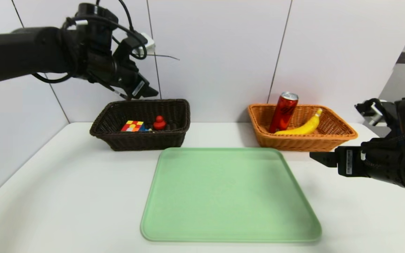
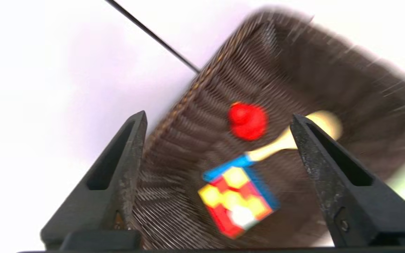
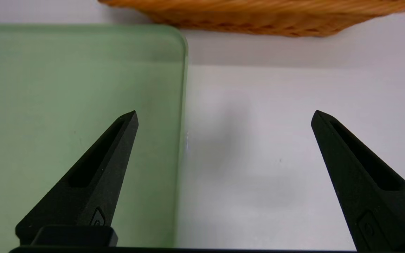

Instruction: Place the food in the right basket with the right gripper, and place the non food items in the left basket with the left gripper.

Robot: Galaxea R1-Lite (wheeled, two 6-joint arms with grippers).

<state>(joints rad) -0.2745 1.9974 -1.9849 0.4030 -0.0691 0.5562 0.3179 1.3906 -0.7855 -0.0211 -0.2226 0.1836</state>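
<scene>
The dark brown left basket [image 1: 118,140] [image 2: 294,63] holds the puzzle cube [image 1: 132,126] [image 2: 237,200], the red duck [image 1: 159,123] [image 2: 247,121] and the spoon [image 2: 276,146], whose blue handle touches the cube. My left gripper [image 1: 141,93] [image 2: 218,117] hangs open above the basket's back rim, nothing between its fingers. The orange-tan right basket [image 1: 343,135] [image 3: 258,21] holds the red can [image 1: 283,112], leaning, and the banana [image 1: 302,126]. My right gripper [image 1: 316,157] [image 3: 223,116] stands open and empty low over the table, in front of that basket.
A bare green tray [image 1: 230,196] [image 3: 65,88] lies in the middle of the white table [image 1: 47,196], in front of both baskets. A white wall rises just behind the baskets. The left arm reaches in from the upper left.
</scene>
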